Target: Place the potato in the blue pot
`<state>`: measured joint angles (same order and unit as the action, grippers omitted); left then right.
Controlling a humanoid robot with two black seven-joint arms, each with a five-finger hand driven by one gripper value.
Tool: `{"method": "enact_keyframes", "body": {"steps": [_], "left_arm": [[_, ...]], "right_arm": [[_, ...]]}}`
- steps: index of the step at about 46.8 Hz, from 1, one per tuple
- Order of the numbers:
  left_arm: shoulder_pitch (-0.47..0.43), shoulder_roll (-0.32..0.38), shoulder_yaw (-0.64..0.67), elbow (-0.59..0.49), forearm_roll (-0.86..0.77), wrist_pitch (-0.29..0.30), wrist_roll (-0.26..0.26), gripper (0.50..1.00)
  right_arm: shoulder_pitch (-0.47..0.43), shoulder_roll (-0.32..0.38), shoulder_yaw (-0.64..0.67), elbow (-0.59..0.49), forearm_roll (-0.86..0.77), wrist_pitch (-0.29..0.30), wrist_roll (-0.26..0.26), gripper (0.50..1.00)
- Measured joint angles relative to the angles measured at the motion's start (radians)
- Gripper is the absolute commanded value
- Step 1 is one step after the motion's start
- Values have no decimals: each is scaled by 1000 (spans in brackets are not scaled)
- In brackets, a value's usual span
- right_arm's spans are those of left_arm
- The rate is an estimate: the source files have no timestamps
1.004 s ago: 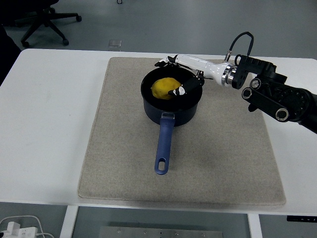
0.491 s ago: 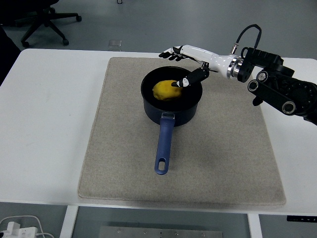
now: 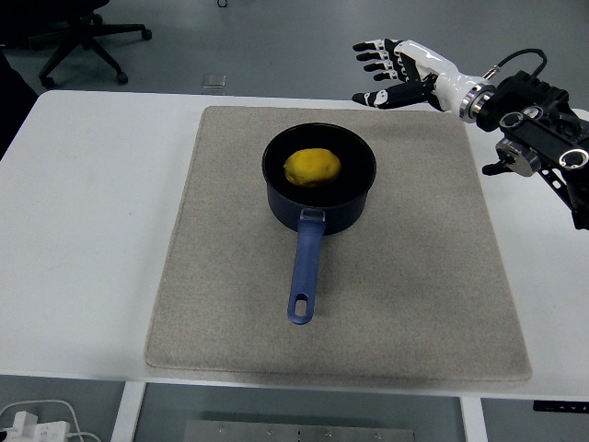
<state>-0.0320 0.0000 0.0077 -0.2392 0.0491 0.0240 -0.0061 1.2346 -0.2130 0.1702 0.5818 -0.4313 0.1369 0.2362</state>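
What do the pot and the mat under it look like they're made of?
The pot looks like dark blue enamelled or coated metal with a smooth, slightly glossy wall, though coated plastic can't be ruled out. The mat looks like beige felt or woven fabric, matte and faintly speckled.

White table [image 3: 92,230] under grey mat [image 3: 405,295]

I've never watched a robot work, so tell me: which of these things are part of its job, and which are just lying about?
Part of the job:
- potato, lying inside the pot
- blue pot
- right hand, open, raised beyond the mat's far right corner

Just there:
- grey mat under the pot
- white table
- office chair on the floor behind
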Motion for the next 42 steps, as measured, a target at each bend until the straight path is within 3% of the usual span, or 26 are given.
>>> {"method": "enact_keyframes", "body": {"steps": [2,11,19,42], "left_arm": [[0,0,0,1,0,1,0,996],[3,0,0,4,0,3,0,996],[9,0,0,4,0,4,0,996],[14,0,0,5,0,4,0,996]], "right_arm": [[6,-3,0,-7,78,0,-28,895],[12,-51,-2,-42,387,6,-144,901],[11,-53,-3,-104,513,22,-211,901],[-28,-49,43,-194,584,13,-230,901]]}}
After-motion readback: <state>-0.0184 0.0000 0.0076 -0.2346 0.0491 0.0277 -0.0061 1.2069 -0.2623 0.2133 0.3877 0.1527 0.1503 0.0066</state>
